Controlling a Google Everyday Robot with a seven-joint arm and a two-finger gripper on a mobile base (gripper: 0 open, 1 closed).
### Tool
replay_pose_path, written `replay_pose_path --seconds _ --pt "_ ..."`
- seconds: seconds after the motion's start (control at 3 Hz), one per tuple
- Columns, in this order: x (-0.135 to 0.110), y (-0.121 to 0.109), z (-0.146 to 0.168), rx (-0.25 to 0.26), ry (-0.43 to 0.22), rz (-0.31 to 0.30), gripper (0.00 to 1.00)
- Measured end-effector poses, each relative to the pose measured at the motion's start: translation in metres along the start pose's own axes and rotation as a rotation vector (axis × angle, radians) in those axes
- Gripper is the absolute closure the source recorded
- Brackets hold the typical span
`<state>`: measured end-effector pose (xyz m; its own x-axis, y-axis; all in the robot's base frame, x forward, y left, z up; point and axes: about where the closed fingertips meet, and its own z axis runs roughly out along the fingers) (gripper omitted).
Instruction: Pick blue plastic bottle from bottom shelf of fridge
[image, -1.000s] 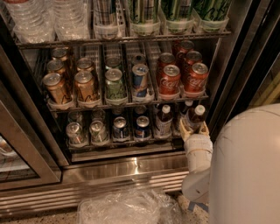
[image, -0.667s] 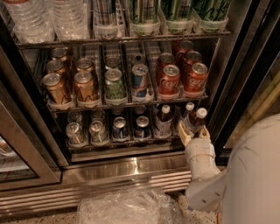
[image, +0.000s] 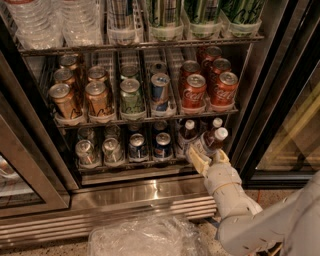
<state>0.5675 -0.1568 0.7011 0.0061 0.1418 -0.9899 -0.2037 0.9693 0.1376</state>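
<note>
The gripper (image: 208, 154) is at the right end of the bottom shelf (image: 130, 167), clasping the blue plastic bottle (image: 210, 142) (tilted, cap pointing up-right). A second bottle (image: 187, 133) stands just left.

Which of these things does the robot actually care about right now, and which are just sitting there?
Part of the job: gripper at the right end of the bottom shelf; its fingers, closed on the tilted blue plastic bottle; the fridge.

Just sitting there: red cans; gold cans; blue-and-silver cans; two other bottles; crinkled plastic on the floor.
</note>
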Motion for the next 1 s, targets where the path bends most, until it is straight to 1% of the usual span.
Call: replay_pose_path --seconds 0.33,0.67,1.0 --pt "-0.0001 0.0208 -0.0030 -0.076 0.014 0.030 1.00" --pt "0.0004 0.0297 -0.0044 -0.111 0.022 0.043 1.00" --pt "0.0006 0.0302 -0.0046 -0.113 0.023 0.043 1.00"
